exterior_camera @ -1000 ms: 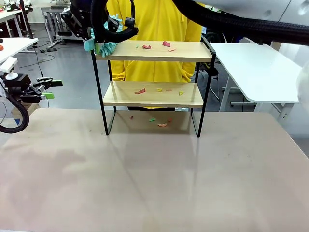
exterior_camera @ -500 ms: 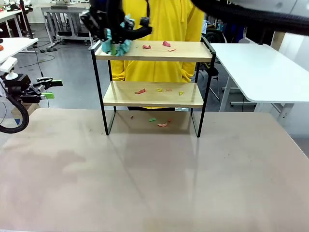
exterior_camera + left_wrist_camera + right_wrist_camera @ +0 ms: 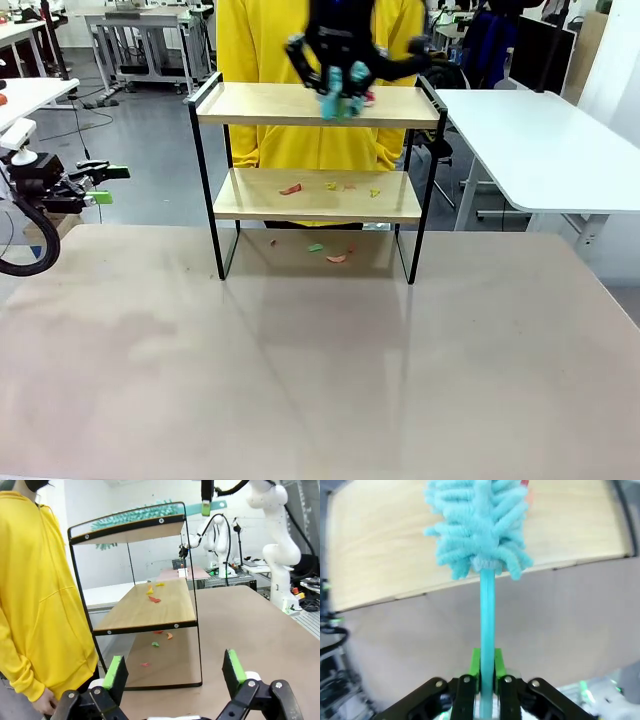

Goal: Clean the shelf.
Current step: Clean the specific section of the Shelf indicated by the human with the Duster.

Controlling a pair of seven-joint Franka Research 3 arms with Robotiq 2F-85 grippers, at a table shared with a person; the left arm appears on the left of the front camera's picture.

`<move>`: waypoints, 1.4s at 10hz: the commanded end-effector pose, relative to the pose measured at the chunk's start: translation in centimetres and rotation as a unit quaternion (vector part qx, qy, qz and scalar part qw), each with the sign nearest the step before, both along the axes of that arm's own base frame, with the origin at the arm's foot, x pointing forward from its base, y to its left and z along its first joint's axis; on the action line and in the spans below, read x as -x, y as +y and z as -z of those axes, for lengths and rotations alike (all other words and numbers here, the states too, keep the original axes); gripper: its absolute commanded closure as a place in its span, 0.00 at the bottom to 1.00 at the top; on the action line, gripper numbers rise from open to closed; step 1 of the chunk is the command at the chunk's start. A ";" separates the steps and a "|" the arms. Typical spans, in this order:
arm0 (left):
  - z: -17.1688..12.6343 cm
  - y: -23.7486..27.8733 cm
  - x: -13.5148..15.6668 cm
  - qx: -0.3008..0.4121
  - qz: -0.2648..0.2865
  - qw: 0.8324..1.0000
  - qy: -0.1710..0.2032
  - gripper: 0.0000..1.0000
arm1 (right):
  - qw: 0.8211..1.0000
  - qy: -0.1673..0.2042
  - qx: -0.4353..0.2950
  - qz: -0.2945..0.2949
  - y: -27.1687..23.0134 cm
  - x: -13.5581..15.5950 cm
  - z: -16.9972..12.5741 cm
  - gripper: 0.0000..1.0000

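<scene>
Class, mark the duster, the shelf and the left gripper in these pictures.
duster [image 3: 481,530], right wrist view, on its fluffy head.
shelf [image 3: 255,103], front view, on the bare left part of the top board.
left gripper [image 3: 174,661], left wrist view, midway between its fingertips.

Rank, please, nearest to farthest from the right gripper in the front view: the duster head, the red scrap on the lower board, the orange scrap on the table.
1. Duster head: just below the right gripper, at the shelf's top board.
2. Red scrap: lower board, left.
3. Orange scrap: on the table, under the shelf.
</scene>
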State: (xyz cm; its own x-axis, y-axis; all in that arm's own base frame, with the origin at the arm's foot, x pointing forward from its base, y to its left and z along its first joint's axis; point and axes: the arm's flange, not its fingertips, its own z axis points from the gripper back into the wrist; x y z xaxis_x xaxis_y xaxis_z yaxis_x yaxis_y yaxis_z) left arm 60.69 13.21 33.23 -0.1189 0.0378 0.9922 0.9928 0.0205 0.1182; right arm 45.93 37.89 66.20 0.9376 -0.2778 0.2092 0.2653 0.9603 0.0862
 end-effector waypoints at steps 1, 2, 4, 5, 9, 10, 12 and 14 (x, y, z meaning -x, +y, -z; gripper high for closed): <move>-0.2 -0.1 0.2 0.004 0.003 1.000 -0.008 0.00 | 1.000 0.019 0.006 0.000 -7.2 2.7 3.1 0.87; -0.2 -0.1 0.2 0.004 0.003 1.000 -0.008 0.00 | 0.999 0.026 0.019 0.010 -9.6 2.9 3.2 0.87; -0.2 -0.1 0.2 0.004 0.003 1.000 -0.008 0.00 | 1.000 0.006 0.028 0.006 -12.8 4.6 2.0 0.87; -0.2 -0.1 0.2 0.004 0.003 1.000 -0.008 0.00 | 0.999 -0.033 0.003 -0.016 -12.9 5.5 1.1 0.87; -0.2 -0.1 0.2 0.004 0.003 1.000 -0.008 0.00 | 0.999 0.016 0.033 0.017 -11.2 2.6 1.4 0.87; -0.2 -0.1 0.2 0.004 0.003 1.000 -0.008 0.00 | 0.999 0.006 0.032 -0.001 -11.1 3.3 1.6 0.87; -0.2 -0.1 0.2 0.004 0.003 1.000 -0.008 0.00 | 0.991 -0.038 -0.002 -0.128 -11.3 5.4 -0.2 0.87; -0.2 -0.1 0.2 0.004 0.003 1.000 -0.008 0.00 | 0.968 -0.037 -0.042 -0.243 -11.9 6.8 -1.0 0.87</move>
State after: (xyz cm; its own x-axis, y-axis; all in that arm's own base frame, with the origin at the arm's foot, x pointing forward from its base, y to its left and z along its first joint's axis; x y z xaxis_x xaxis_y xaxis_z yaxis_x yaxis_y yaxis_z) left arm 60.69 13.20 33.24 -0.1191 0.0380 0.9922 0.9928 0.0201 0.1184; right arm 40.02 27.94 68.24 0.9525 0.0545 0.2996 -0.0878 0.9912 0.0988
